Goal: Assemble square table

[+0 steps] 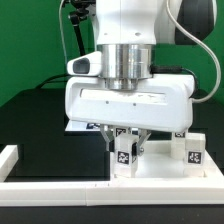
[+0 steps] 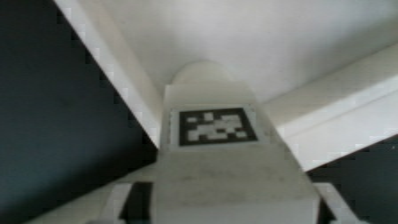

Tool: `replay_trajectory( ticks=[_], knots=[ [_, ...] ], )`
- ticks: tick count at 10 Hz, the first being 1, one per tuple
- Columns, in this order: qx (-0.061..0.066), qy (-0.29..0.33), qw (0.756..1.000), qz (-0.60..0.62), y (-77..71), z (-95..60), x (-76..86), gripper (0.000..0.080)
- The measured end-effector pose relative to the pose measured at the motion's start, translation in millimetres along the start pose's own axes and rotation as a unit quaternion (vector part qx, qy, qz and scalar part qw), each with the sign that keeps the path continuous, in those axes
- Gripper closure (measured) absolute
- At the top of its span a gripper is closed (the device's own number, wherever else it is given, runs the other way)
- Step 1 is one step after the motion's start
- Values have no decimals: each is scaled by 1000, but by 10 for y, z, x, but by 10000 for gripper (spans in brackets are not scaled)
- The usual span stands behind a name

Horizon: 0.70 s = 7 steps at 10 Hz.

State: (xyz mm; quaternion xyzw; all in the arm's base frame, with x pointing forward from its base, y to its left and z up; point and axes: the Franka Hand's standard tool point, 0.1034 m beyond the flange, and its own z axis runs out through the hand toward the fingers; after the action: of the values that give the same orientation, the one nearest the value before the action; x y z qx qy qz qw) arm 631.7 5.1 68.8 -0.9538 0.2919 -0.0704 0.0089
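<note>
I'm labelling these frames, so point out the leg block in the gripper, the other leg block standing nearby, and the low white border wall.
held leg block [image 2: 215, 128]: wrist view, on its tag.
standing leg block [image 1: 192, 152]: exterior view, on its tagged face.
border wall [image 1: 20, 158]: exterior view, on its top edge.

The exterior view looks level and low across the desk [image 1: 40, 130] from just outside the low white border wall [image 1: 60, 186], facing the arm head-on and so near that the gripper [image 1: 127, 150] fills the middle of the picture. The wrist view sits on the arm, looking along the jaws from very close, with a tagged leg block [image 2: 215, 140] filling its centre and blurred. Both views share that leg block [image 1: 125, 155] and the white slab [image 2: 267, 40] beyond it.
</note>
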Motion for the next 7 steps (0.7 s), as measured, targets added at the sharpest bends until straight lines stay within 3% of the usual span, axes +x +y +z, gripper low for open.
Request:
replay_trajectory(
  ticks=[3, 5, 7],
  knots=[
    [-2, -2, 988, 152, 38, 6, 5, 508],
    [-11, -4, 950, 312, 64, 5, -12, 508],
    [-12, -7, 887, 461, 79, 3, -35, 507]
  ],
)
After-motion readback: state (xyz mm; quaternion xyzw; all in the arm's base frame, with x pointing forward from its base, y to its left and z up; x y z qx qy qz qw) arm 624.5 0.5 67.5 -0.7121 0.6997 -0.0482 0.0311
